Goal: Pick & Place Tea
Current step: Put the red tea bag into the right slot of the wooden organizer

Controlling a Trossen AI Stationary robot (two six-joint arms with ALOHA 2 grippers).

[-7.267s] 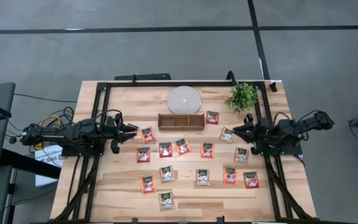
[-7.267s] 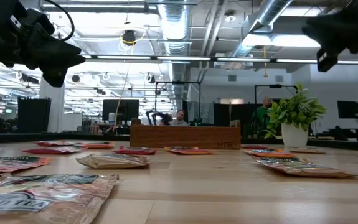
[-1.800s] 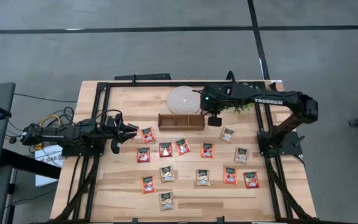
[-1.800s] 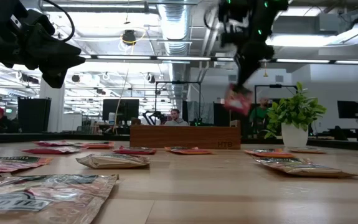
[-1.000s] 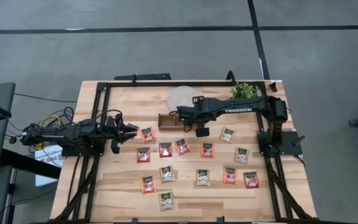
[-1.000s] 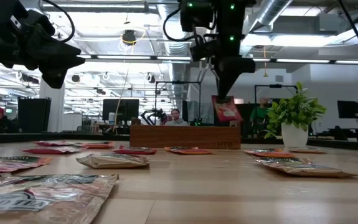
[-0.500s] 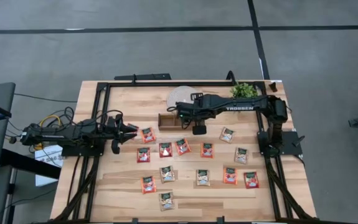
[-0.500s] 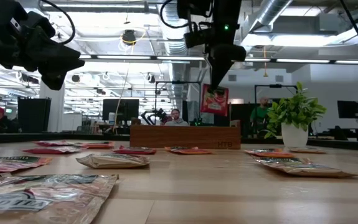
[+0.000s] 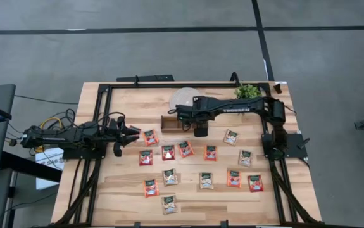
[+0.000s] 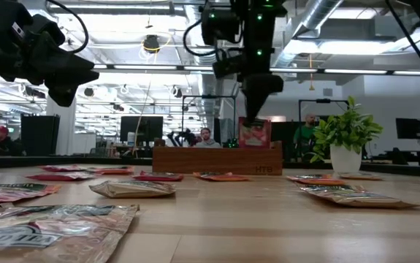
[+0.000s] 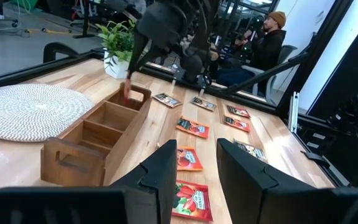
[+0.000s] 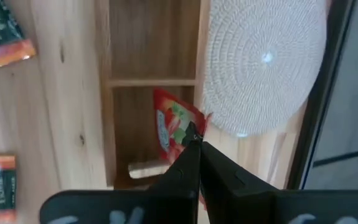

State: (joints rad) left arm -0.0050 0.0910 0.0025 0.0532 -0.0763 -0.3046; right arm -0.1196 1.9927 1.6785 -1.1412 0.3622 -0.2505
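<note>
Tea, one red-orange flat sachet (image 12: 174, 127), hangs pinched in our right gripper (image 12: 195, 142) over the brown wooden three-compartment tray (image 9: 169, 124); our left gripper (image 9: 133, 133), fingers spread, waits at the table's left.

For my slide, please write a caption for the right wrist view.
Right claw, shut on a red tea sachet, holds it over an end compartment of the wooden tray, beside the white woven disc.

The wooden tray (image 9: 183, 123) sits toward twelve o'clock of table centre, the round mat (image 9: 183, 98) just behind it and the plant (image 9: 247, 92) at two o'clock. Sachets (image 9: 186, 149) lie scattered from the tray's front down to six o'clock. The right gripper (image 12: 194, 144) hangs over the tray, a sachet (image 12: 177, 127) in its end compartment; the left gripper (image 9: 134, 133) waits at nine o'clock.
</note>
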